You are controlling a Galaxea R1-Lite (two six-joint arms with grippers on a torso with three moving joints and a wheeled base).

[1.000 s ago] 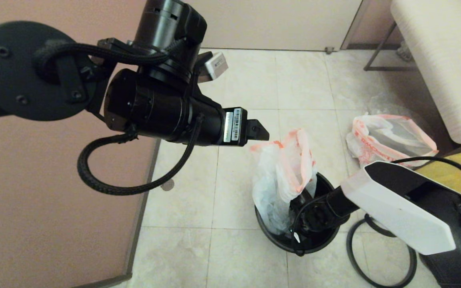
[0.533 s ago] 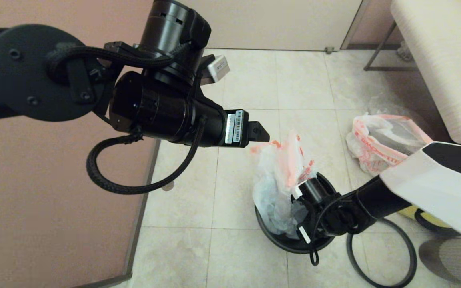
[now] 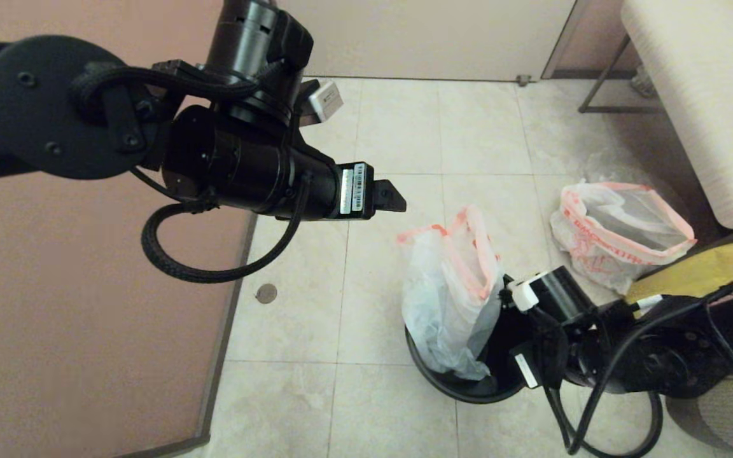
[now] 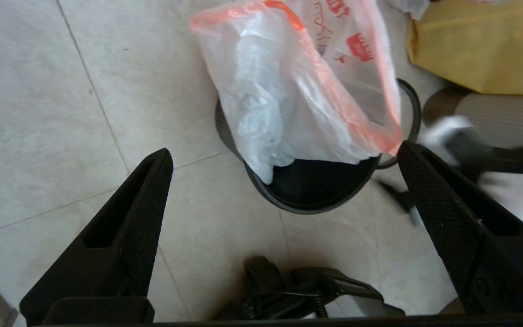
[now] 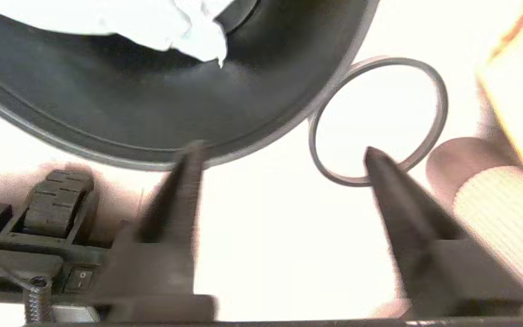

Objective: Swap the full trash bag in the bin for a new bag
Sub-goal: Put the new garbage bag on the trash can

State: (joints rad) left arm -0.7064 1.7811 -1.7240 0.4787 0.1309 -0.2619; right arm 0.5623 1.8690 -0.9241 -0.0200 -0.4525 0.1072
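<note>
The black bin [image 3: 443,388] stands on the tiled floor with the new bag [image 3: 449,299] rising limp out of it, its red-orange mouth band uppermost. My left gripper [image 3: 395,197] hovers high, up and left of the bag; in the left wrist view it [image 4: 285,151] is open and empty above the bin [image 4: 307,204] and the bag [image 4: 298,100]. My right gripper [image 5: 283,149] is open and empty, raised over the bin's right rim. The full trash bag [image 3: 614,222] lies on the floor to the right.
The grey hoop [image 5: 443,104] lies flat on the floor just right of the bin, also visible as the hoop [image 4: 418,113] behind the bag. A yellow bag [image 3: 704,273] sits at the right. A pink wall runs along the left, and a bench [image 3: 710,95] stands far right.
My right arm has pulled out of the bin and swung to its right side. My left gripper has drawn a little up and left, away from the bag's mouth. The bag stands unheld.
</note>
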